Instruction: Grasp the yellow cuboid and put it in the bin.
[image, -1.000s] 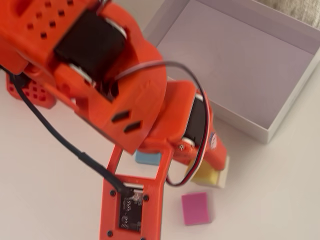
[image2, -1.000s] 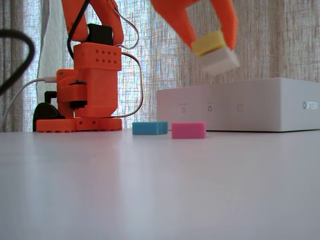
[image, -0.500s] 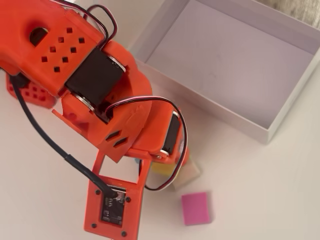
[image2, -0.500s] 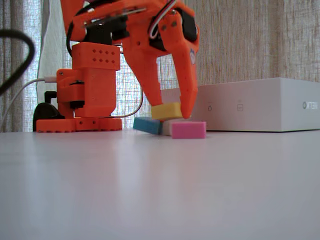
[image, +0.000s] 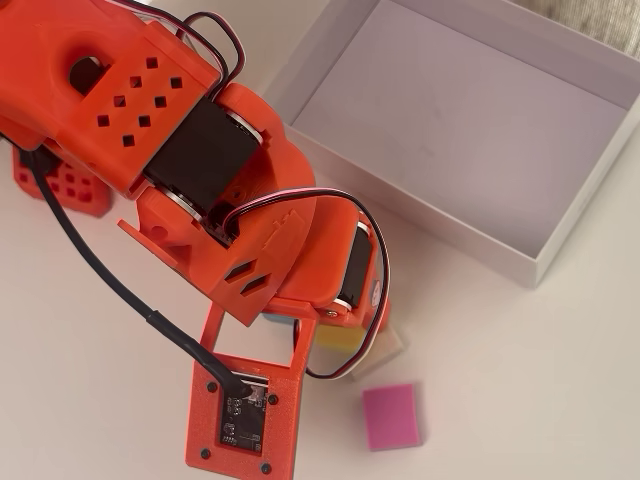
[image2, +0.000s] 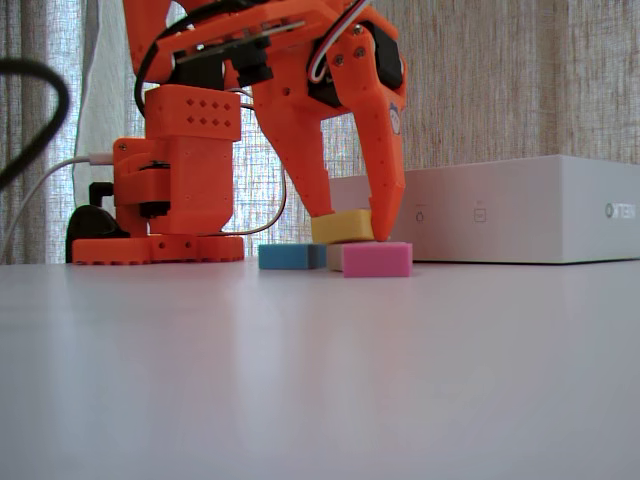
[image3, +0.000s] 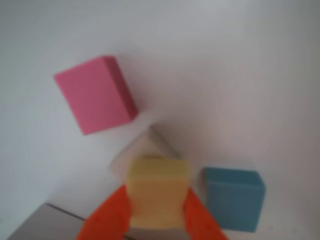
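- The orange gripper (image2: 350, 225) is closed on the yellow cuboid (image2: 342, 226), one finger pressed against each of its opposite side faces, low over the white surface (image2: 320, 380) in the fixed view.
- In the wrist view the yellow cuboid (image3: 157, 192) sits squarely between the two orange fingers (image3: 107, 217), with a pale cream block (image3: 142, 150) directly beneath or just behind it; whether the two touch cannot be told.
- A blue block (image2: 290, 256) and a pink block (image2: 377, 259) lie on the surface on either side of the gripper, both close by.
- The bin (image: 560, 235) stands empty nearby in the overhead view, its low white wall just beyond the arm (image: 200, 160).
- The cuboid looks small, matte and light, probably foam or soft plastic; its flat parallel sides suit a two-finger pinch, and the matte skin should resist slipping.
- The hold appears centred across the narrow width, which is the sensible place to grip; a hold nearer a rounded edge could let the block twist out.
- Risk, as judged here: the cream block may cling and ride up with the lift, and the neighbouring blocks could be nudged.
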